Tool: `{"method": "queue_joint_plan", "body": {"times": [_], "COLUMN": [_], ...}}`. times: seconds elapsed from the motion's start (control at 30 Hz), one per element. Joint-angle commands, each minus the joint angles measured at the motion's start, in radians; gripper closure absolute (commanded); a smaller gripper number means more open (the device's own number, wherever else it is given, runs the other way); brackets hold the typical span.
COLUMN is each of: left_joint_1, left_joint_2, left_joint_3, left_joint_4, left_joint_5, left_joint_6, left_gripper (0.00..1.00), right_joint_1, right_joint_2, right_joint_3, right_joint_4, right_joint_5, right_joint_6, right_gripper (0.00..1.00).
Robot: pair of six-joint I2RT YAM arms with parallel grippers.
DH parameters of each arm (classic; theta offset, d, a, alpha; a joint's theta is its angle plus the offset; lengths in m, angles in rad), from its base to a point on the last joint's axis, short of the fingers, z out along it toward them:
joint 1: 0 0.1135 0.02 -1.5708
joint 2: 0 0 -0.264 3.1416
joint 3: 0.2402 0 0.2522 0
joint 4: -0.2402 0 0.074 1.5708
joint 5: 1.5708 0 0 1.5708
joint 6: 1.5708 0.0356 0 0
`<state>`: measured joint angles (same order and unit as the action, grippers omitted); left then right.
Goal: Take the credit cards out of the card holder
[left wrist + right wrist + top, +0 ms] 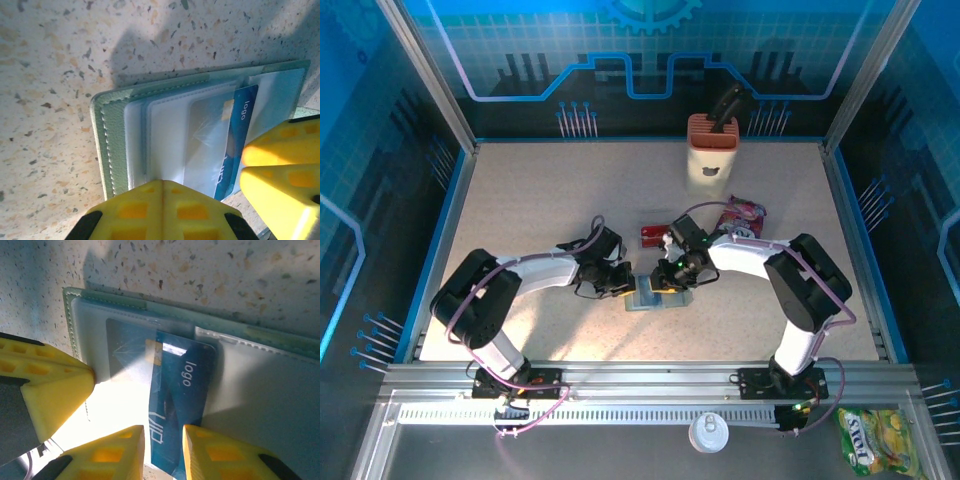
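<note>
The card holder lies open on the table, grey-green with clear plastic sleeves. A blue credit card marked "logo" sticks halfway out of a clear pocket. My right gripper is partly open at the end of this card, one yellow finger on each side. My left gripper is shut, and its joined tips press down on the holder's clear sleeve. The left gripper's finger also rests on the holder's left panel. A red credit card lies flat on the table behind the grippers.
A tall orange-and-cream block stands at the back. A crinkled purple-red snack packet lies right of the red card. In front of the table, off its near edge, are a white lid and a yellow-green packet.
</note>
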<state>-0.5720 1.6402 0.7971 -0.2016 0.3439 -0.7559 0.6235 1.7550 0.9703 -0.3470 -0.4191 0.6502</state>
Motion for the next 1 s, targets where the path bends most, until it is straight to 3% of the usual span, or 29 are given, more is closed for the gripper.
{"method": "queue_joint_plan", "body": {"times": [0.0,0.37,0.6,0.97], "left_joint_1": [-0.008,-0.055,-0.051,-0.014], "left_joint_2": [-0.031,0.006,0.013,0.052], "left_joint_3": [0.025,0.045,0.061,0.061], "left_joint_4": [-0.031,-0.009,-0.094,-0.079], "left_joint_5": [-0.001,0.014,-0.043,-0.037], "left_joint_6": [0.024,0.007,0.044,0.068], "left_gripper": [0.97,0.97,0.98,0.98], "right_joint_1": [0.005,-0.008,-0.014,-0.021], "right_joint_2": [-0.049,-0.029,-0.027,-0.026], "right_joint_3": [-0.004,-0.018,-0.026,-0.029], "right_joint_4": [0.002,0.011,0.012,0.015], "right_joint_5": [0.003,-0.012,-0.013,-0.018], "right_joint_6": [0.000,0.005,0.003,0.006], "right_gripper": [0.73,0.73,0.73,0.72]}}
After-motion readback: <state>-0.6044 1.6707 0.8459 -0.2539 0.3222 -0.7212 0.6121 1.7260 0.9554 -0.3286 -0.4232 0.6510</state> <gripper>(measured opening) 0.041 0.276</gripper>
